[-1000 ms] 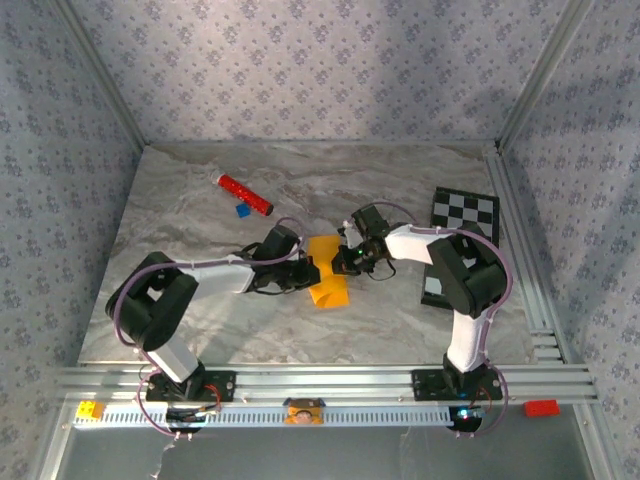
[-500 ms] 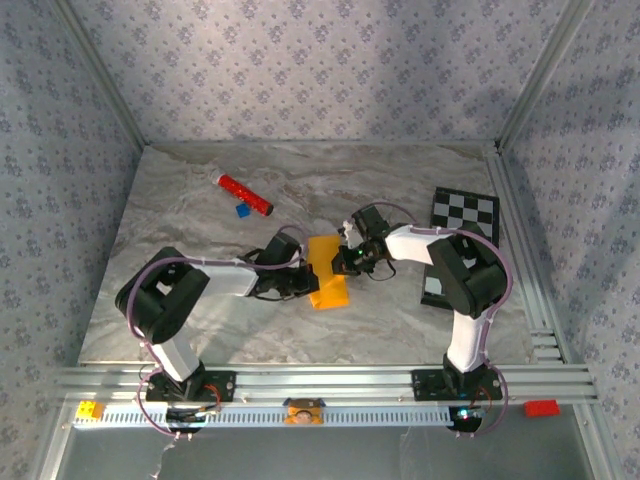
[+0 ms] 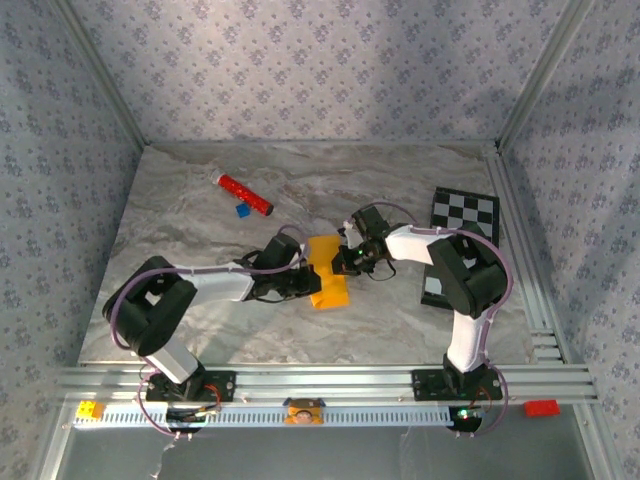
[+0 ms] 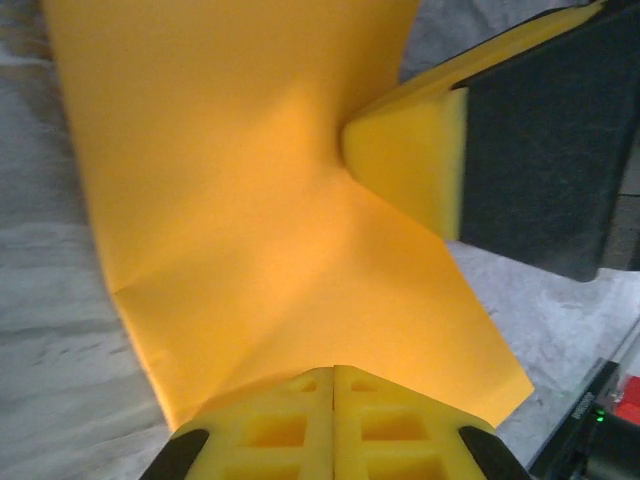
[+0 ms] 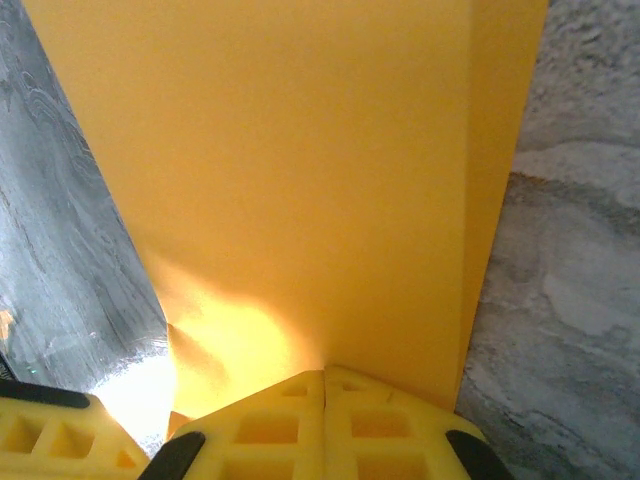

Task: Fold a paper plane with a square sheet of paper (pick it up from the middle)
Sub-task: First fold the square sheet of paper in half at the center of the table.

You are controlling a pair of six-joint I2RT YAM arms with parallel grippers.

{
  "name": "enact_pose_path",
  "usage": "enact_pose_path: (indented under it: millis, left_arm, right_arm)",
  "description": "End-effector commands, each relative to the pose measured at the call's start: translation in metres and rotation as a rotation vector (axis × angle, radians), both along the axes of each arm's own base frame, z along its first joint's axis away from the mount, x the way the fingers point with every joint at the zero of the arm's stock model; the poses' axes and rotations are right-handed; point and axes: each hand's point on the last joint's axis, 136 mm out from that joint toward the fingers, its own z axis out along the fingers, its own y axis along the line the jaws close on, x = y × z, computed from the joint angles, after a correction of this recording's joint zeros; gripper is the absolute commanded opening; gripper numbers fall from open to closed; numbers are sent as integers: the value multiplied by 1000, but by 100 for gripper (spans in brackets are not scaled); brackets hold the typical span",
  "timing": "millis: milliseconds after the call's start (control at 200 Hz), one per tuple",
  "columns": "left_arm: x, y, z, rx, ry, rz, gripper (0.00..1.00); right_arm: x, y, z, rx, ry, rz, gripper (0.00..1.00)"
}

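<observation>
The square sheet of paper (image 3: 330, 285) lies creased into an orange-yellow oblong on the marble table, between the two arms. My left gripper (image 3: 308, 272) is shut, and its joined tips (image 4: 334, 372) rest on the paper (image 4: 250, 200) near its close edge. My right gripper (image 3: 343, 262) is also shut, with its tips (image 5: 324, 375) pressed onto the paper (image 5: 300, 180) from the other side. In the left wrist view, the right gripper's yellow finger (image 4: 410, 160) touches the sheet where a diagonal crease ends. A folded strip runs along the sheet's right side in the right wrist view.
A red cylinder (image 3: 245, 195) and a small blue block (image 3: 242, 211) lie at the back left. A black-and-white checkered board (image 3: 463, 215) sits at the right, behind the right arm. Patterned walls enclose the table on three sides.
The left arm has shifted and its gripper has slid slightly toward the paper's close edge. The right gripper and the paper have stayed put.
</observation>
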Motion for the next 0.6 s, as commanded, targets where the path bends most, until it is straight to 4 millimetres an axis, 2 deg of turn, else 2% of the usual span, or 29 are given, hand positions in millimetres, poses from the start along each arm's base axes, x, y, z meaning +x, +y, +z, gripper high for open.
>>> enact_pose_path:
  millis: [0,240,335,425,595]
  left_arm:
    - [0,-11,1,-49,14,-9,7]
    - [-20,11,-40,41,84,2,6]
    - [-30,22,-51,80,97,-3,6]
    - [-35,27,-50,99,92,-21,6]
    - [-35,19,-26,68,36,-53,8]
  right_arm:
    - [-30,-40,-46,-211,128,-49,0]
    - [-32,-41,-48,-214,133,-47,0]
    - [-32,-41,-47,-213,130,-50,0]
    - [-32,-42,-48,-218,131,-50,0]
    - [-32,-43,-48,-218,133,-55,0]
